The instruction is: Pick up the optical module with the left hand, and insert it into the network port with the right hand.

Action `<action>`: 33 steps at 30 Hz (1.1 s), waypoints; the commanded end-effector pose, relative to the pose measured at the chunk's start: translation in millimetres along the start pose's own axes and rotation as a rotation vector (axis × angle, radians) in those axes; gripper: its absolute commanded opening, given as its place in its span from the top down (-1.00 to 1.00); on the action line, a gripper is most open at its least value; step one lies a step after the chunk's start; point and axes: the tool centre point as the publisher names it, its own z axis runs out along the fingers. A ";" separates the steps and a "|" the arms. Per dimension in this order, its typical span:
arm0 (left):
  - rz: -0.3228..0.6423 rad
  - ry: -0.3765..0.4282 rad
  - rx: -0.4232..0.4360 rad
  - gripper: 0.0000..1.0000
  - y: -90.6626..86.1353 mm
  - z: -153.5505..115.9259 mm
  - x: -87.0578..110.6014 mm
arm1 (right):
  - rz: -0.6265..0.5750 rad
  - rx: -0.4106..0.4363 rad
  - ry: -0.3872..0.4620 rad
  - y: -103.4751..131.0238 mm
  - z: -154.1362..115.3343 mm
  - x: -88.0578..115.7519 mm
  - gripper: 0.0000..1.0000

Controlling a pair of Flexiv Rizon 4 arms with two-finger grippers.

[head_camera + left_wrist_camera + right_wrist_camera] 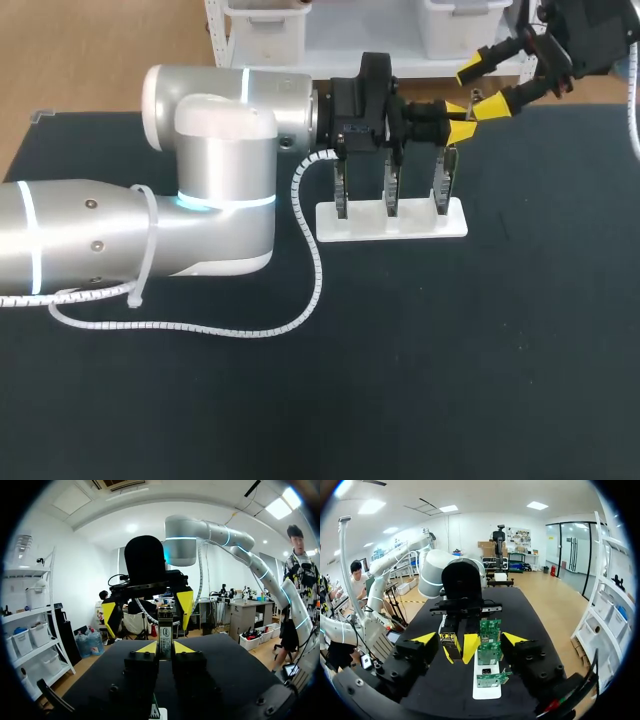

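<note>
Dark matting covers the table (450, 350), and from where I stand the left arm (150, 230) comes in from nine o'clock, its white coiled cable (312, 262) looping down off the wrist. A little toward two o'clock from the table's middle sits a white stand (455, 222) holding three green circuit boards (392, 190) upright, side by side in a row. The left gripper (458, 120) shows just past the top of the board at the three o'clock end of that row; whether it hangs over that board or behind it I cannot tell. It is clamped on the optical module (165, 639): in its own wrist view both yellow tips press the slim body from either side, and the module sticks out forward beyond them. The right arm (590, 35) comes in from the one o'clock corner, and the right gripper (470, 93) faces the left one nose to nose. Its fingers are released and spread wide, one yellow tip on each side of the module's free end, and neither appears to touch it. In the right wrist view the stand lies ahead of and beneath those spread fingers, with the left gripper and its module just beside the boards
</note>
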 end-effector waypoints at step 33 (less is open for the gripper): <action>0.001 -0.002 -0.007 -1.00 -1.8 -0.1 0.4 | 0.000 -0.001 -0.001 -1.0 0.3 0.2 1.00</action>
